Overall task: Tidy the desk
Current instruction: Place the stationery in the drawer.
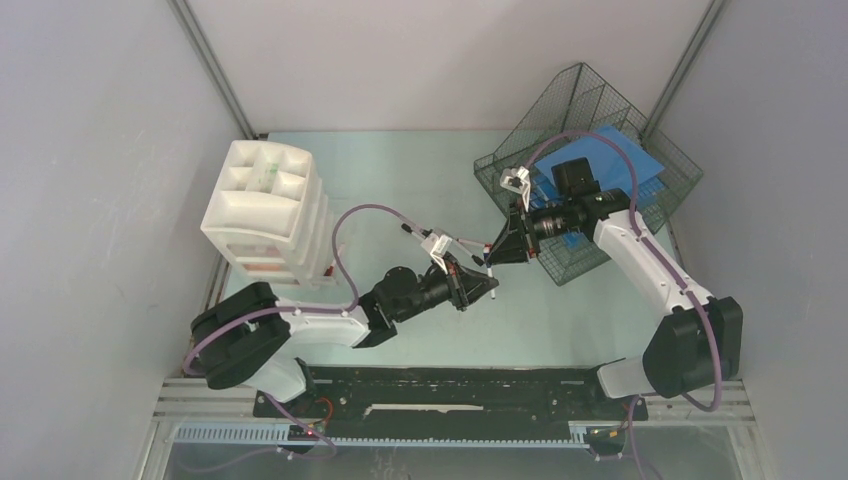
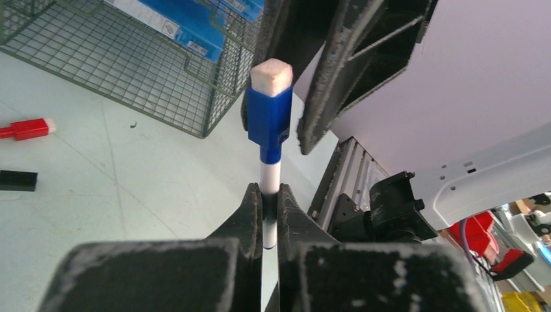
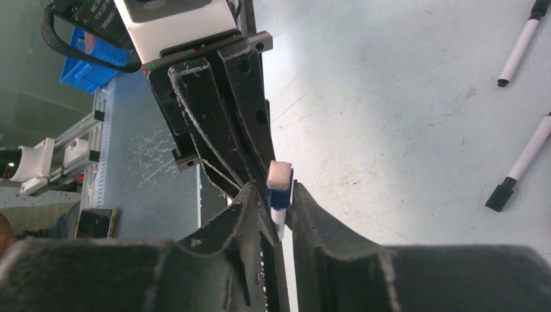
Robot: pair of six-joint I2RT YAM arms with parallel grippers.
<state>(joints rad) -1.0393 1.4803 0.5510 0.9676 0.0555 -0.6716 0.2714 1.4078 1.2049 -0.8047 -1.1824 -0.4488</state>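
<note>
Above the pale mint-green desk (image 1: 400, 180), a marker (image 2: 269, 123) with a white barrel, a blue end and a pale felt tip hangs between my two grippers. My left gripper (image 2: 269, 192) is shut on the white barrel. My right gripper (image 3: 273, 188) faces it from the opposite side. Its jaws straddle the blue end (image 3: 279, 195), slightly open, with a gap showing beside the marker. In the top view the two grippers meet tip to tip at the marker (image 1: 490, 268), in front of the wire tray.
A dark wire-mesh tray (image 1: 590, 150) holding blue flat items (image 1: 610, 165) stands at the back right. A white drawer unit (image 1: 265, 210) stands at the left. Loose markers (image 3: 520, 45) (image 3: 526, 159) with red and black ends (image 2: 18, 180) lie on the desk.
</note>
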